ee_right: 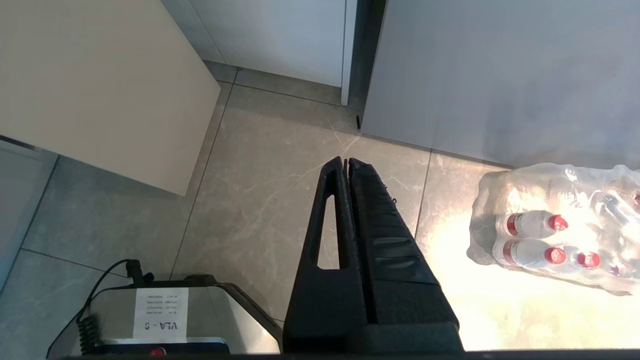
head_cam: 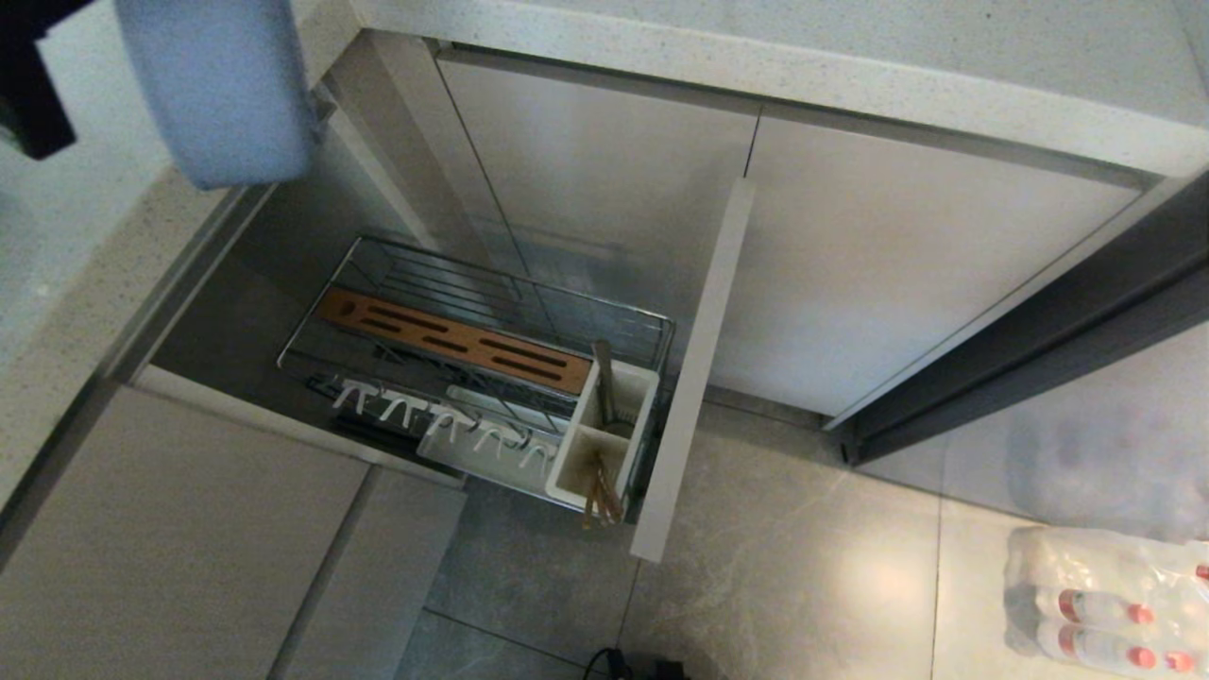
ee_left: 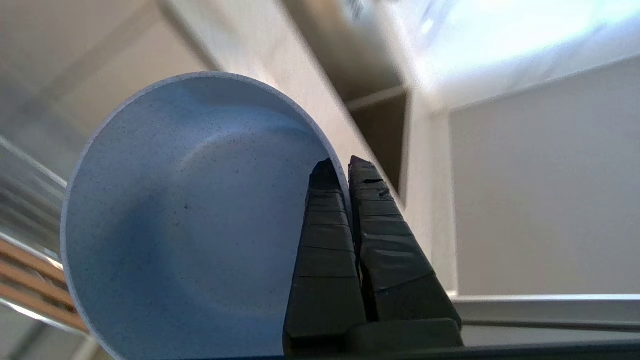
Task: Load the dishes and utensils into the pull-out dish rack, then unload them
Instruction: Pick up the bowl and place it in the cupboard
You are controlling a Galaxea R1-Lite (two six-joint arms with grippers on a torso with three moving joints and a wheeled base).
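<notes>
In the head view the left gripper (head_cam: pixel 57 104) is carrying the blue bowl (head_cam: pixel 222 90) at the far left, above the pull-out dish rack (head_cam: pixel 472 378), likely needing lowering next; the left wrist view is showing its fingers (ee_left: pixel 325 235) clenching the tilted rim, while the right gripper (ee_right: pixel 346 162) is hanging clenched and empty.

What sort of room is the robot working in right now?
Most likely a home kitchen. A speckled stone countertop runs over flat cabinet doors, the pull-out dish rack stands open below with its utensil caddy, and a shrink-wrapped pack of bottles sits on the tiled floor.
</notes>
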